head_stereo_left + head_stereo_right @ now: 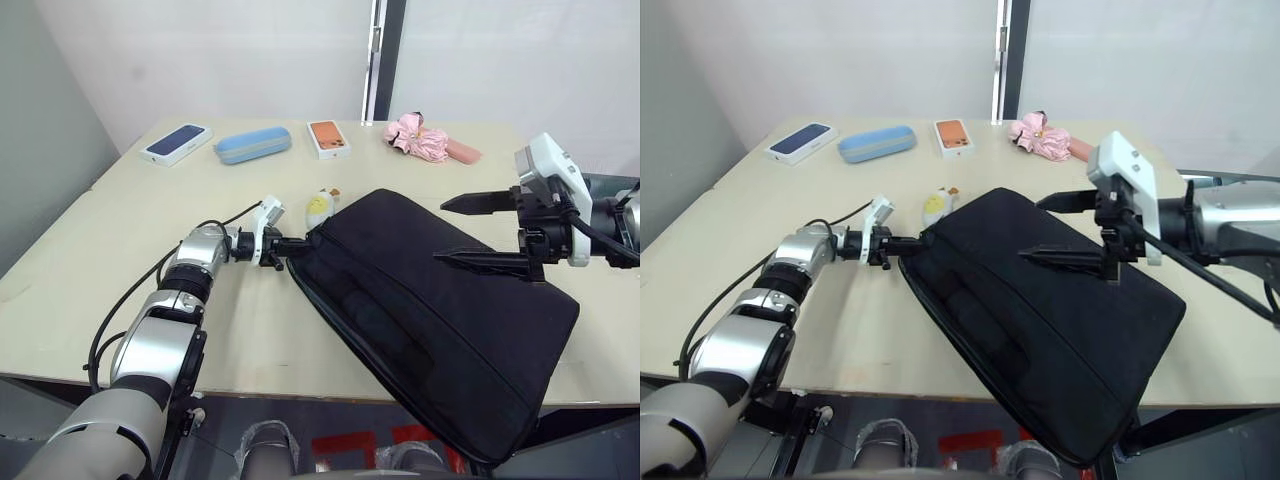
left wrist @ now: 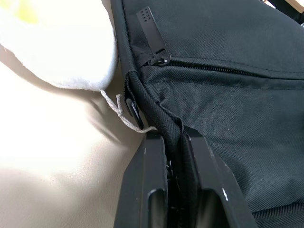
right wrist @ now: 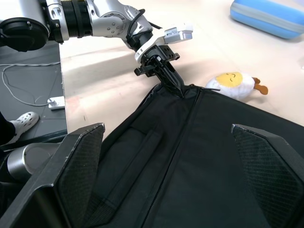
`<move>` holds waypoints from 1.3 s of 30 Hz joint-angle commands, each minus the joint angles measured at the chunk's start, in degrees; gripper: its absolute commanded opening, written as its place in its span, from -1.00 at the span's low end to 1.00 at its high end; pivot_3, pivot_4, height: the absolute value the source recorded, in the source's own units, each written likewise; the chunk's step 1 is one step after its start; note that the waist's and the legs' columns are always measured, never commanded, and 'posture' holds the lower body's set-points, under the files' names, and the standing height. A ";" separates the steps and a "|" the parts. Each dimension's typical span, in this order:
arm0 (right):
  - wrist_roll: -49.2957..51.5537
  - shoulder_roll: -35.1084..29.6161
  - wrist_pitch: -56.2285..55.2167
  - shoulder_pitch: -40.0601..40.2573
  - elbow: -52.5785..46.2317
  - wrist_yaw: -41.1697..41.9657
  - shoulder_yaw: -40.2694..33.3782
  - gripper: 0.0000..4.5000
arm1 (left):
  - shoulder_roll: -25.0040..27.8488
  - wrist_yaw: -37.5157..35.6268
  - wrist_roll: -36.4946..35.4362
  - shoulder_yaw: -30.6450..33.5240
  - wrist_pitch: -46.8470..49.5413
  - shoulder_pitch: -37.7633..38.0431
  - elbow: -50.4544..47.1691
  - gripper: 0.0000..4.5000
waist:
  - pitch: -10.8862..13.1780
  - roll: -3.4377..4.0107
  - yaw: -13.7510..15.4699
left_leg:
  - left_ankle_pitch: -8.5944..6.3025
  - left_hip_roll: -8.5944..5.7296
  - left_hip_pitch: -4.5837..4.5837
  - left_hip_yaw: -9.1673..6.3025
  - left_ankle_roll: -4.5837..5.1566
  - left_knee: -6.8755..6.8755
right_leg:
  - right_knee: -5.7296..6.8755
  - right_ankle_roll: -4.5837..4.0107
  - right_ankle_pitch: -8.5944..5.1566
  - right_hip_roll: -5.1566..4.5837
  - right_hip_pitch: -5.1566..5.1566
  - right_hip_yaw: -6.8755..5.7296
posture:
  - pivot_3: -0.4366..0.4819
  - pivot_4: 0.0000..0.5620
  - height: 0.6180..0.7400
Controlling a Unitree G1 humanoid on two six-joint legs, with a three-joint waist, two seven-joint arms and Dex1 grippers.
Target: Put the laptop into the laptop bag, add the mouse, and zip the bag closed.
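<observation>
A pale beige counter (image 1: pixel 120 250) carries a large flat black fabric laptop bag (image 1: pixel 440 330), which lies diagonally across its near right part. The bag's long axis runs from a far corner near the counter's middle toward the near right, where its lower corner overhangs the counter's front edge. Its woven surface is matte, with a zip line along the edge and a seamed front pocket panel facing up; two black zip pulls sit near the far corner in the left wrist view. The bag looks flat and closed along the edge seen there.

The left tool (image 1: pixel 296 243) reaches in low from the left, its two black fingers pressed together on the bag's far corner seam, pinching the fabric edge. The right tool (image 1: pixel 478 232) hovers above the bag's right half with its fingers spread wide, one above the other, clear of the fabric.

Along the far edge of the counter, from left to right, lie a dark-blue flat phone box (image 1: pixel 176 142), a light-blue oval case (image 1: pixel 252 144), a small white box printed with an orange phone (image 1: pixel 328 138), and a pink folded umbrella (image 1: pixel 425 140). A small yellowish-white plush charm (image 1: pixel 320 207) rests just beside the bag's pinched corner, tied to it by a thin white string (image 2: pixel 122 116).
</observation>
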 commanded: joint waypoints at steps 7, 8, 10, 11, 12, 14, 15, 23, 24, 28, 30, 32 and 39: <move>-5.97 0.22 -3.53 4.72 0.34 1.13 3.39 1.00 | 6.82 9.13 -2.40 8.27 -0.99 3.23 -3.04 -1.00 | 0.00 0.01 -2.08 | 0.00 0.05 0.01 0.00 -0.04 -0.06 | 0.00 0.02 0.00 0.07 -0.04 0.01 | -0.05 -0.47 1.00; -5.93 0.62 -3.59 5.05 0.61 1.14 3.30 1.00 | 7.30 9.20 -2.65 8.53 -0.69 3.83 -4.07 -1.00 | 0.01 0.02 -2.38 | -0.01 0.06 0.01 0.00 -0.06 -0.08 | -0.01 0.02 0.00 0.09 -0.05 0.02 | -0.05 -0.47 1.00; -6.41 1.66 -3.55 5.63 1.46 0.40 3.48 1.00 | 8.60 9.85 -3.24 9.42 0.03 5.64 -6.34 -1.00 | 0.02 0.03 -2.91 | -0.01 0.06 0.00 0.01 -0.08 -0.15 | -0.04 0.02 -0.01 0.10 -0.09 0.01 | -0.05 -0.47 1.00; -6.49 2.57 -2.54 6.10 2.74 -0.90 3.58 1.00 | 9.31 10.54 -3.92 10.35 0.93 6.89 -7.96 -1.00 | 0.02 0.03 -2.95 | -0.01 0.06 0.01 0.02 -0.08 -0.17 | -0.06 0.02 -0.01 0.10 -0.09 0.02 | -0.05 -0.47 1.00; -6.93 2.76 -1.47 7.86 3.77 -1.62 3.44 1.00 | 10.06 10.91 -4.90 11.35 2.30 8.94 -10.79 -1.00 | 0.01 0.03 -2.92 | -0.01 0.06 0.01 0.01 -0.08 -0.18 | -0.11 0.02 -0.01 0.10 -0.06 0.00 | -0.05 -0.47 1.00; -7.70 1.89 -0.30 11.32 4.76 -1.37 2.78 1.00 | 10.82 11.69 -6.14 12.46 4.44 12.30 -15.55 -1.00 | 0.01 0.03 -2.77 | -0.02 0.05 -0.01 0.02 -0.08 -0.20 | -0.23 0.02 -0.01 0.07 -0.03 -0.01 | -0.05 -0.47 1.00; -6.99 1.42 1.01 13.41 5.29 -0.91 1.41 1.00 | 11.13 12.27 -6.71 12.88 5.44 14.38 -18.27 -1.00 | 0.02 0.03 -2.72 | -0.02 0.05 -0.05 0.02 -0.08 -0.22 | -0.30 0.02 -0.01 0.07 -0.04 -0.03 | -0.05 -0.47 1.00; -3.21 6.00 12.61 23.79 11.13 -5.77 -2.57 1.00 | 12.01 16.78 -11.13 15.93 11.62 24.53 -32.56 -1.00 | 0.02 0.05 -2.70 | -0.03 0.05 0.03 0.07 -0.09 -0.49 | -0.52 0.01 -0.03 0.08 -0.03 -0.05 | -0.05 -0.47 1.00; -2.20 7.62 14.11 24.57 11.54 -6.73 -2.63 1.00 | 11.96 17.22 -11.50 16.12 12.05 25.04 -33.43 -1.00 | 0.03 0.06 -2.74 | -0.03 0.05 0.03 0.08 -0.09 -0.48 | -0.49 0.01 -0.03 0.08 -0.04 -0.04 | -0.05 -0.47 1.00; -0.85 11.91 18.04 26.70 12.06 -9.83 -2.24 1.00 | 11.91 18.50 -12.17 15.74 12.64 26.33 -35.77 -1.00 | 0.01 0.05 -2.84 | -0.03 0.05 0.04 0.11 -0.09 -0.48 | -0.50 0.02 -0.03 0.08 -0.06 -0.01 | -0.05 -0.47 1.00; -0.15 14.62 19.72 26.87 12.64 -11.63 -2.48 1.00 | 11.97 18.91 -12.11 15.36 12.55 26.71 -36.32 -1.00 | 0.01 0.05 -2.87 | -0.03 0.04 0.03 0.12 -0.09 -0.49 | -0.51 0.02 -0.03 0.08 -0.06 -0.01 | -0.05 -0.47 1.00; 2.13 18.08 22.14 25.88 13.35 -13.92 -3.74 1.00 | 12.00 19.07 -12.26 15.22 12.70 26.89 -36.73 -1.00 | 0.01 0.05 -2.96 | -0.03 0.05 0.04 0.11 -0.09 -0.49 | -0.52 0.02 -0.03 0.09 -0.04 -0.02 | -0.05 -0.47 1.00; 7.45 27.08 28.08 23.57 16.67 -21.90 -9.22 0.88 | 12.64 18.56 -12.46 14.44 13.22 27.99 -38.41 -1.00 | -0.01 0.07 -2.96 | -0.03 0.06 0.06 0.10 -0.12 -0.51 | -0.50 0.03 -0.03 0.10 -0.05 -0.03 | -0.05 -0.47 1.00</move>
